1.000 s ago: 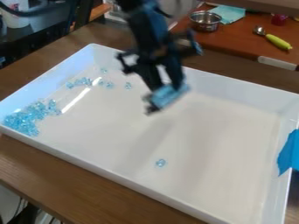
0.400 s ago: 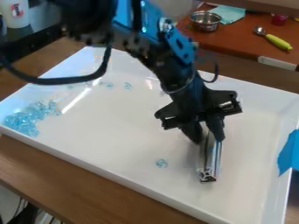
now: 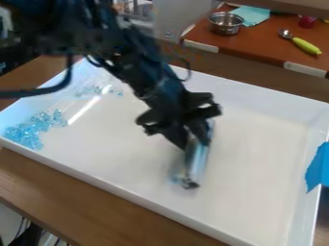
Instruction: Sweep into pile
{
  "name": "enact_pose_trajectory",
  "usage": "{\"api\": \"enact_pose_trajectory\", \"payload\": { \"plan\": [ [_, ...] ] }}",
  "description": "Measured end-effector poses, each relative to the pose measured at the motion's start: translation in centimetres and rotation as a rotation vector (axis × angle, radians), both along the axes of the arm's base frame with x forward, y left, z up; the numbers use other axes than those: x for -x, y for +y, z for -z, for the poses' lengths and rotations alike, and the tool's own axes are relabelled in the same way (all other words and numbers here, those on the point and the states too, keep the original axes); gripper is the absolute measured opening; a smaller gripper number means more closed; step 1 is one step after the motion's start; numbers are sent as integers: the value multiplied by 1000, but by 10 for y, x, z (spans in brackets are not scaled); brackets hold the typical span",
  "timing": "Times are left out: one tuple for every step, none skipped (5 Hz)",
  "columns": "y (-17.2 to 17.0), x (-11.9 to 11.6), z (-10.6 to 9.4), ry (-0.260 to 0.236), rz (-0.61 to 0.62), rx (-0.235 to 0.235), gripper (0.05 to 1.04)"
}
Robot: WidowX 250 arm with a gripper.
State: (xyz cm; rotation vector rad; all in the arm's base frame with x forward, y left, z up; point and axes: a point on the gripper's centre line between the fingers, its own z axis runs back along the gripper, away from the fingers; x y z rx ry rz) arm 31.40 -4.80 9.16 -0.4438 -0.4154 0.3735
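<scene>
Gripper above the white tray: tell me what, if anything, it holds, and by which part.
The gripper holds a narrow, shiny bar by its middle, leaving an end free on each side of the fingers.

Blue beads [image 3: 24, 136] clustered left in white tray [image 3: 257, 182] — silvery sweeper [image 3: 197, 161] tilted mid-tray.

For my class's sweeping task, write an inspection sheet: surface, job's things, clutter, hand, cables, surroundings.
Surface: white tray on wooden table.
Job's things: blue beads clustered at picture left; smaller scatter beyond; silvery tool; blue blur beside it, unidentifiable.
Clutter: blue patch at tray's right wall.
Hand: closed on the tool, above the tray.
Cables: black cable, upper left.
Surroundings: side table with metal bowl, teal cloth, green-handled utensil.
</scene>
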Motion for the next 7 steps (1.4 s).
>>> {"api": "enact_pose_trajectory", "payload": {
  "plan": [
    [27, 10, -2, 10, 9, 21, 364],
    [64, 15, -2, -12, 1, 8, 364],
    [88, 21, 6, -9, 16, -12, 364],
    [114, 22, 10, -29, 25, -59, 364],
    [143, 23, 9, -23, 32, -127, 364],
    [179, 42, 7, 6, 45, -162, 362],
    [185, 61, 7, 27, 103, -127, 362]
  ]
}}
